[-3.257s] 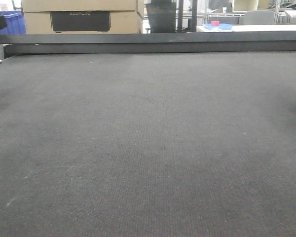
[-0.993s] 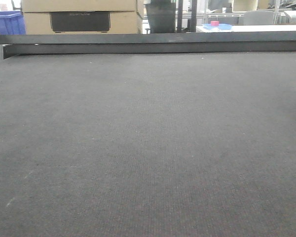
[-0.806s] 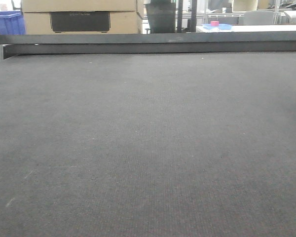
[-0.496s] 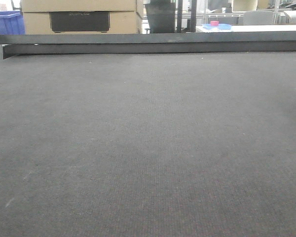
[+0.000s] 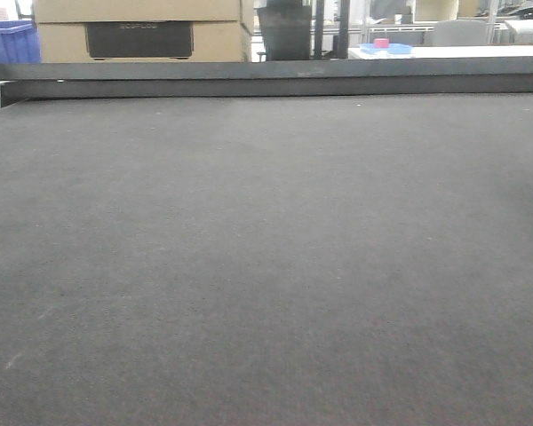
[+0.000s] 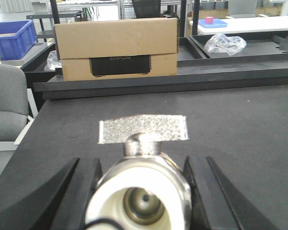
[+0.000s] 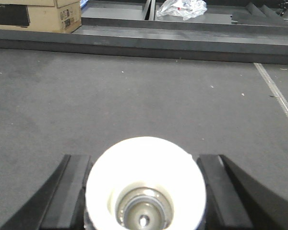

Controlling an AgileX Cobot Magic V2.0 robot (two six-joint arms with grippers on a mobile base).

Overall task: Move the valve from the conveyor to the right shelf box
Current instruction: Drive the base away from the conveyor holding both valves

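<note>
The left fingers [image 6: 74, 191] clasp a valve [image 6: 143, 130] by its round body over the near left side of the conveyor [image 6: 240, 143]. The right fingers [image 7: 69, 191] clasp a second valve [image 7: 144, 177] likewise. The shelf box is out of view. A quick swing could let the smooth metal twist or slip.

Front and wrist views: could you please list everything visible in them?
conveyor: one, dark grey, foreground
rail: one, black, conveyor's far edge
box: one, tan cardboard, behind rail
crate: one, blue, far left
chair: one, grey, left of conveyor
bags: two, clear, either side of box
tray: one, blue, far back, right
left valve: one, silver, in left gripper
right valve: one, white-mouthed, in right gripper
left gripper: one, black, shut on left valve
right gripper: one, black, shut on right valve
</note>
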